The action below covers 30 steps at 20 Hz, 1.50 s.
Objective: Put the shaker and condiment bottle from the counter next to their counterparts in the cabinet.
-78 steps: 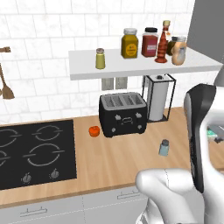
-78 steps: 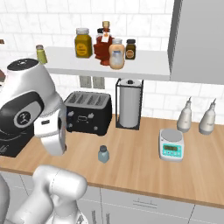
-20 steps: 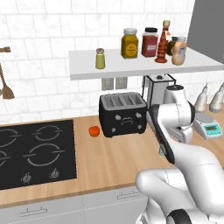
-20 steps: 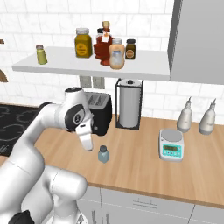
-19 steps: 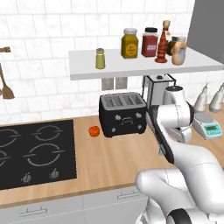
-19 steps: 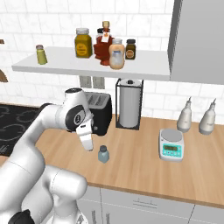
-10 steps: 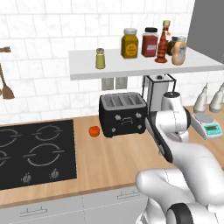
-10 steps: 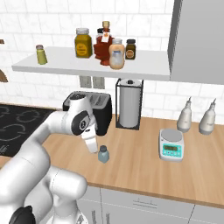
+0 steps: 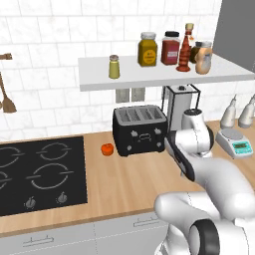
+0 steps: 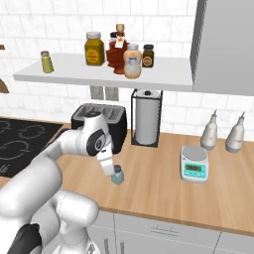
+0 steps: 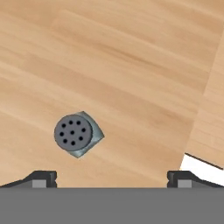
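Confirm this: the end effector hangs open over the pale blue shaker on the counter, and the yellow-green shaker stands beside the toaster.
One thing is wrong: the yellow-green shaker stands up on the cabinet, not beside the toaster, as the left base view shows. The rest holds.

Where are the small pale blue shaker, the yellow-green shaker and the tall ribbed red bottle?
small pale blue shaker [image 11: 74, 132], hand view, grey perforated cap.
yellow-green shaker [image 9: 114, 69], left base view, body.
tall ribbed red bottle [image 9: 185, 52], left base view, ribbed body.

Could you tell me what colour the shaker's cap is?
Dark grey, with small holes; the hand view shows the shaker best.
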Available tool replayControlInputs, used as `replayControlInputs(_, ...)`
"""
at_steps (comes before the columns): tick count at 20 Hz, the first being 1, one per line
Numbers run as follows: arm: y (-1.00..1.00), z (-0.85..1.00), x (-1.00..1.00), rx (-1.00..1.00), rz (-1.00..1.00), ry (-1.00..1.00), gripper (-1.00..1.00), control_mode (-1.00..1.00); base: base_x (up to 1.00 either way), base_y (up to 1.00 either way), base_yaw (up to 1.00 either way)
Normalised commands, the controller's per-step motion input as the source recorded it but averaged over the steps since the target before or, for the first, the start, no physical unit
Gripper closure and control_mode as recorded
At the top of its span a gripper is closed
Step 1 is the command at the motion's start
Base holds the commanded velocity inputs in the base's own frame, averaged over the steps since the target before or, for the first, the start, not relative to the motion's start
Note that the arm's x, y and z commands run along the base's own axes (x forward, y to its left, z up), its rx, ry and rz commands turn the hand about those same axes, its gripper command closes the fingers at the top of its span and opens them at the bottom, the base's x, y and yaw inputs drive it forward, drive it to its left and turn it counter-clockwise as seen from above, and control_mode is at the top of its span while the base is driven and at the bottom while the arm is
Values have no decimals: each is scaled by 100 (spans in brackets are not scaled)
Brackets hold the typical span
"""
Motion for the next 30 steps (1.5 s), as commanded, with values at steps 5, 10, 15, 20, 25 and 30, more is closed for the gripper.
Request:
replayControlInputs(5,-9,-24,26,0,0,2,-100,-100,0,0,0)
replayControlInputs(10,-12,-5,17,0,0,0,-100,-100,0,0,0)
replayControlInputs(15,-12,-23,7,0,0,0,-100,-100,0,0,0)
replayControlInputs(20,0,-3,0,2,0,0,-100,-100,0,0,0)
replayControlInputs(25,0,-8,0,0,0,0,-100,-100,0,0,0)
replayControlInputs(30,0,-17,1,0,0,0,-100,-100,0,0,0)
